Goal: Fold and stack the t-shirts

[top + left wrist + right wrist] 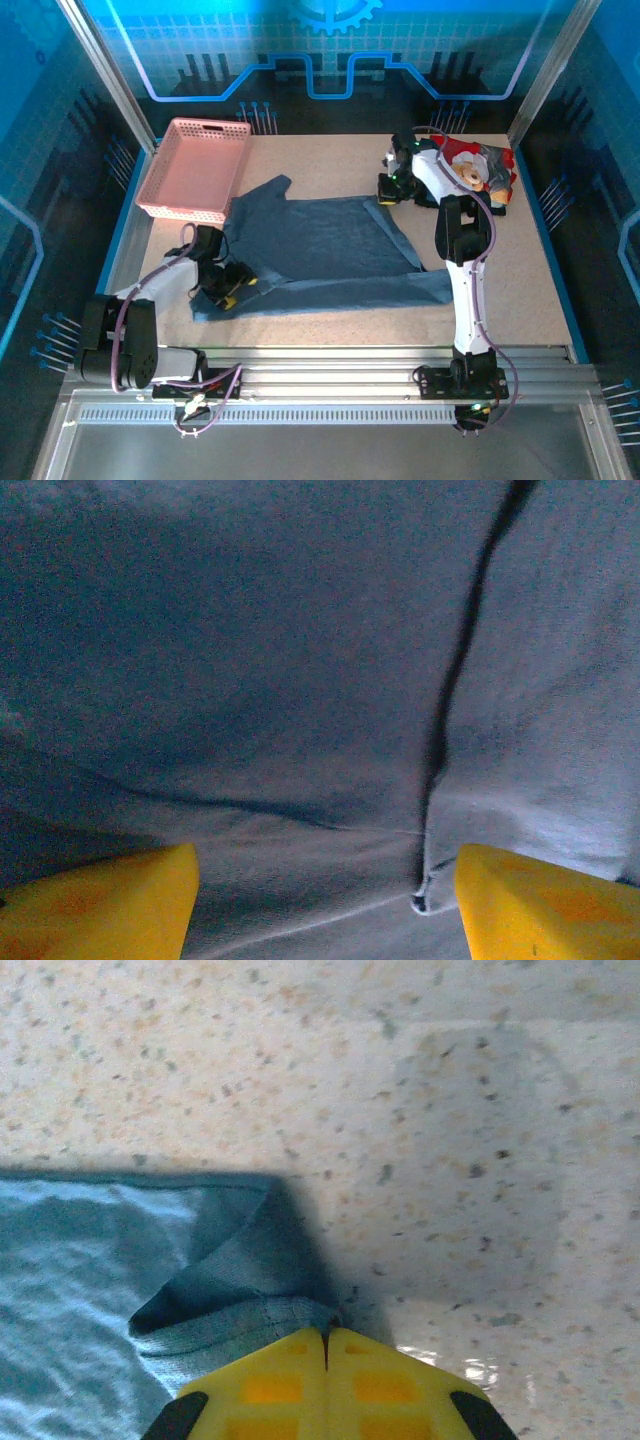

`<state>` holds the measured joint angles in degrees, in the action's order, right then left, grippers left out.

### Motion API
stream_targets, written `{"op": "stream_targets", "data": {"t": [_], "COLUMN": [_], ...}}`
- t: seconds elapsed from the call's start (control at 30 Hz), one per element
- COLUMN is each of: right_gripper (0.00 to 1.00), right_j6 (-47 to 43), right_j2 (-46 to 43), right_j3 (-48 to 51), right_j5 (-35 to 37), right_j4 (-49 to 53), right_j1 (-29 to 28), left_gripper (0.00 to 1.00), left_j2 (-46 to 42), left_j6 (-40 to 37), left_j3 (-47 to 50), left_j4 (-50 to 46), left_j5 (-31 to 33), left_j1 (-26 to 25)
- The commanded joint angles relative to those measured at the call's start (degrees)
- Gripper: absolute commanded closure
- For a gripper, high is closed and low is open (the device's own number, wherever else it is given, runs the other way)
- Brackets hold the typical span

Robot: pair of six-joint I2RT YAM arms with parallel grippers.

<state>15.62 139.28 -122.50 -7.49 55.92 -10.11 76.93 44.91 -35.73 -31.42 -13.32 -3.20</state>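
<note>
**Right gripper (325, 1335) clamps a corner of the plain, soft slate-blue cloth t-shirt (320, 250).**
Its yellow jaws meet on the ribbed hem, and the shirt spreads flat from there, lengthwise toward the left gripper (325, 880), whose jaws stand wide apart over the wrinkled cloth, perhaps touching it. The crumpled red-and-black teddy-bear print t-shirt (480, 170) lies just beside the right gripper, opposite.

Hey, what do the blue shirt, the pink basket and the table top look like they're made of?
The blue shirt: soft matte knit cloth, likely cotton jersey; it creases and shows a stitched hem. The pink basket: probably moulded plastic, a rigid even-coloured lattice. The table top: hard speckled surface, maybe laminate or stone composite; it reflects glare.
</note>
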Motion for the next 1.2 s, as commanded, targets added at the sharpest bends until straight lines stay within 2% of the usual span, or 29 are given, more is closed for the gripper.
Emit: {"op": "stream_targets", "data": {"t": [0.0,0.37,0.73,1.0,1.03,1.1,1.13,1.17], "right_gripper": [1.00,1.00,1.00,1.00,0.91,0.66,0.59,0.56], "right_j6": [1.5,2.4,-0.5,-0.7,-0.5,-0.3,0.2,0.6], "right_j2": [-1.1,-2.7,3.6,6.9,7.1,6.7,6.0,5.0], "right_j3": [-1.7,-2.8,-15.3,-17.6,-17.6,-17.2,-16.9,-16.4], "right_j5": [4.9,13.7,26.4,26.9,25.5,22.9,22.0,20.3], "right_j4": [1.6,-0.2,5.7,7.4,6.9,5.9,5.8,5.7], "right_j1": [0.5,1.9,2.4,2.7,2.7,2.6,2.5,2.6], "left_gripper": [0.30,0.30,0.30,0.29,0.29,0.29,0.29,0.29], "left_j2": [0.3,-0.9,-0.9,-3.0,-3.3,-4.2,-4.7,-5.3], "left_j6": [-0.7,-1.5,-2.5,-2.7,-2.7,-2.6,-2.6,-2.5], "left_j3": [1.6,3.9,4.2,5.4,5.4,5.4,5.2,4.9], "left_j4": [-3.0,-4.7,-8.4,-8.4,-8.1,-7.7,-7.6,-7.3], "left_j5": [3.0,5.3,9.7,9.7,9.5,9.2,9.0,8.6], "left_j1": [0.7,1.9,3.4,4.3,4.3,4.3,4.4,4.3]}}
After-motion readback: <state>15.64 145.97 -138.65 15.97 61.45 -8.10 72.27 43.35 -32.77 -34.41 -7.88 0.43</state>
